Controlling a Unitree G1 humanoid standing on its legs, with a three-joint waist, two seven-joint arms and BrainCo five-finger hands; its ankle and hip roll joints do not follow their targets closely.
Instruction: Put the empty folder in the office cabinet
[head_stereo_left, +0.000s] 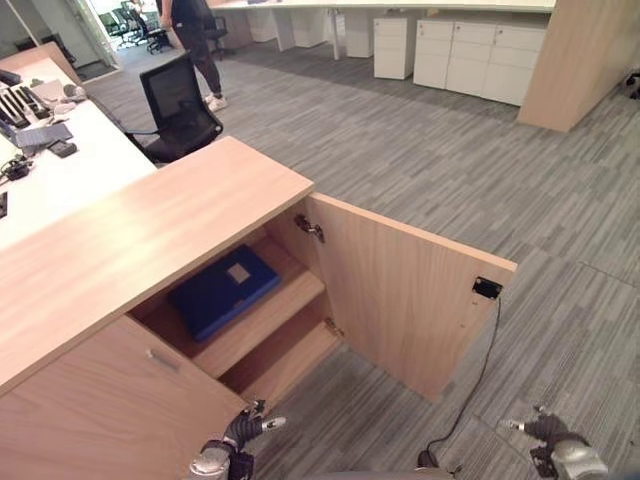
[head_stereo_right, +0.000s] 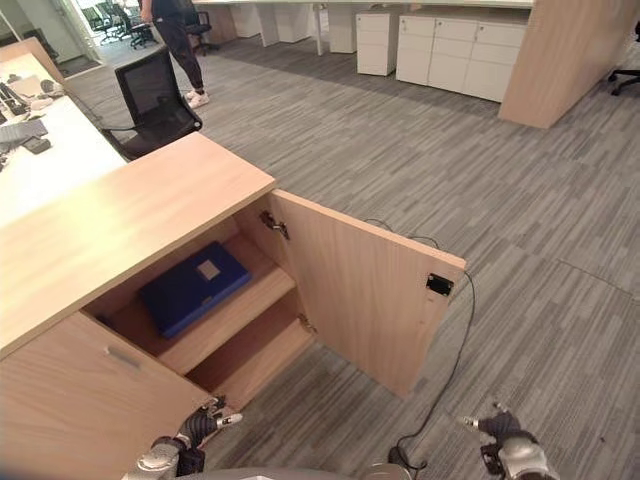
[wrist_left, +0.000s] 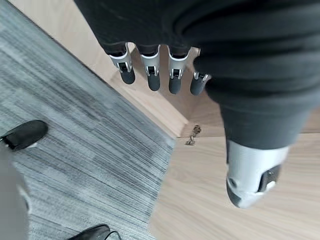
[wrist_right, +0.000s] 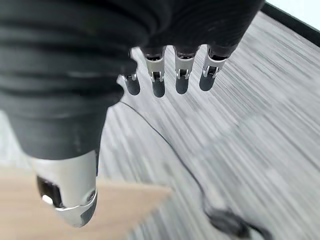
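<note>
A dark blue folder with a pale label lies flat on the upper shelf of the wooden cabinet. The cabinet's right door stands wide open. My left hand hangs low in front of the cabinet, below the lower shelf, fingers straight and holding nothing. My right hand hangs low at the right over the carpet, past the open door, fingers relaxed and empty.
The cabinet's left door is closed. A white desk with keyboards stands behind the cabinet, a black office chair beside it. A person stands at the far back. White drawer units line the far wall.
</note>
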